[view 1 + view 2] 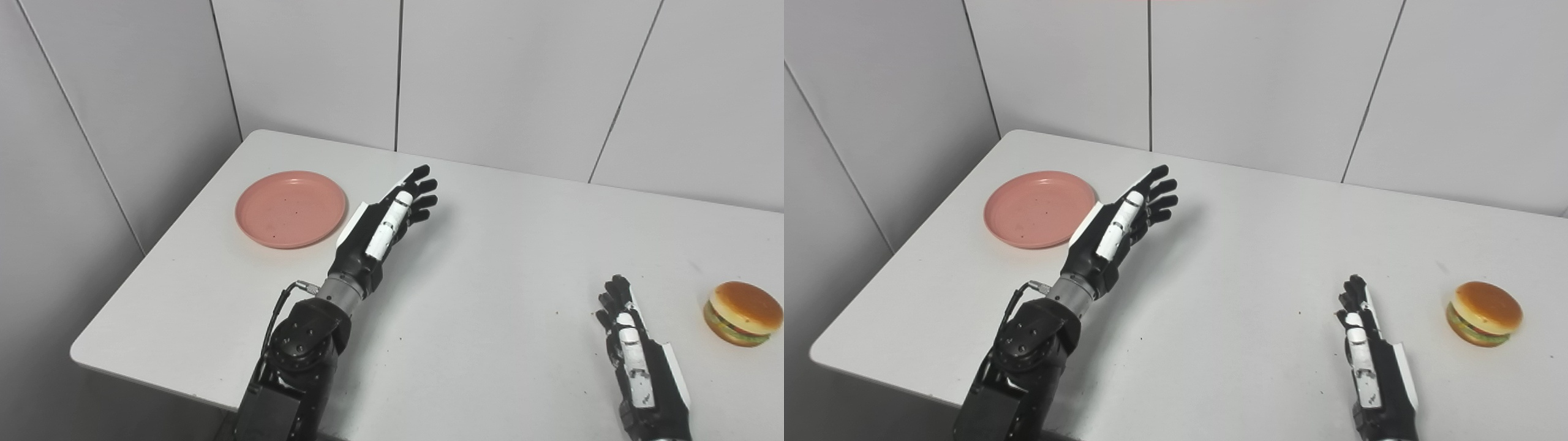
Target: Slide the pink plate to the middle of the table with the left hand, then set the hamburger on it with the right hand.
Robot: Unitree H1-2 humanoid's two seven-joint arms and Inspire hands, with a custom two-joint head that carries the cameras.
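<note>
The pink plate (290, 208) lies empty on the white table (490, 275) at the far left. My left hand (392, 217) is open, fingers stretched out, raised over the table just right of the plate and apart from it. The hamburger (743, 313) sits on the table at the right edge of the view. My right hand (631, 343) is open and empty, low over the table near the front, left of the hamburger and not touching it.
Grey panel walls close off the back and the left side of the table. The table's back-left corner and left edge are near the plate. Small dark specks dot the tabletop.
</note>
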